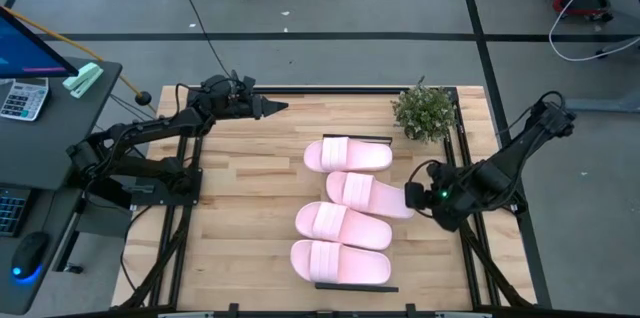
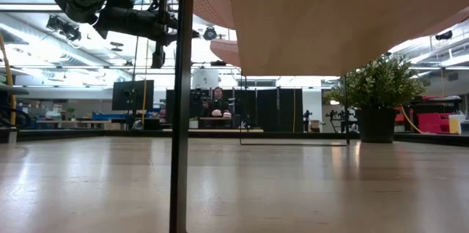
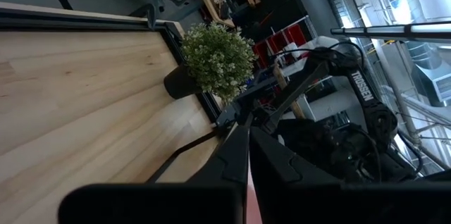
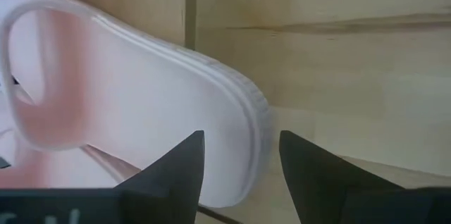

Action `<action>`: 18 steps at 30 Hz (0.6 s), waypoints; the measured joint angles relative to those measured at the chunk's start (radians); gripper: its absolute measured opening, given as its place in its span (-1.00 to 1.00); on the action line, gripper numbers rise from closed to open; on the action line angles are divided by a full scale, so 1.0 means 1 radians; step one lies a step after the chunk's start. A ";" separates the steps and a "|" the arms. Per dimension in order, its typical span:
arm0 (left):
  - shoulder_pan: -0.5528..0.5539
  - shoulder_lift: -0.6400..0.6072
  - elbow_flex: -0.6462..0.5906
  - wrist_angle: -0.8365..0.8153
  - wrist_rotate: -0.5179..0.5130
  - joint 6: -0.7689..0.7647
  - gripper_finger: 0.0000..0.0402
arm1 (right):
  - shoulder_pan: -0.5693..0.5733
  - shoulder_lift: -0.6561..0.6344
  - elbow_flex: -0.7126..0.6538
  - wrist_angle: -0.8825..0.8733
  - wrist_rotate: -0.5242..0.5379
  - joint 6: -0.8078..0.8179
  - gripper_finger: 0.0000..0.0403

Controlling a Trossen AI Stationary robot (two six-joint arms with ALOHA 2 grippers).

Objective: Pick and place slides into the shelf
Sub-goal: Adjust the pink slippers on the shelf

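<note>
Four pale pink slides lie side by side on the shelf (image 1: 356, 138) in the middle of the table: one at the far end (image 1: 348, 155), a second (image 1: 365, 194), a third (image 1: 343, 224) and the nearest (image 1: 340, 261). My right gripper (image 1: 413, 197) is open at the heel end of the second slide (image 4: 141, 104). In the right wrist view its fingers (image 4: 239, 155) stand on either side of the heel's rim. My left gripper (image 1: 276, 107) is shut and empty above the table's far left part. It also shows in the left wrist view (image 3: 246, 155). My right gripper's open fingers come steeply down from the table's right side at the heel rim (image 4: 255, 115) of the second slide. I cannot tell whether they touch it. The slide lies flat on the shelf, strap up.
A small potted plant (image 1: 425, 111) stands at the table's far right corner, just beyond the shelf's far end. In the low view the shelf's black leg (image 2: 182, 116) and pale underside (image 2: 330, 13) fill the near field. A desk with a calculator (image 1: 22, 98) stands left of the table.
</note>
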 joint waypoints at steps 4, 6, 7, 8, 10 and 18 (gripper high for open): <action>0.000 0.000 0.000 0.000 0.000 0.000 -0.94 | -0.001 0.020 0.000 0.005 -0.001 0.000 -0.06; 0.000 0.000 0.000 0.000 0.000 0.001 -0.94 | -0.006 0.029 0.000 0.007 -0.001 0.000 -0.06; 0.000 0.000 0.000 0.000 0.000 0.001 -0.93 | -0.008 0.035 0.000 0.008 -0.001 0.000 -0.07; 0.000 0.000 0.000 0.000 0.000 0.001 -0.92 | -0.013 0.042 0.000 0.010 0.004 0.000 -0.08; 0.000 0.000 0.000 0.000 0.000 0.002 -0.91 | -0.016 0.055 0.000 0.011 0.016 -0.001 -0.13; 0.000 0.000 0.000 0.001 0.000 0.008 -0.90 | -0.022 0.079 0.002 0.011 0.048 -0.011 -0.68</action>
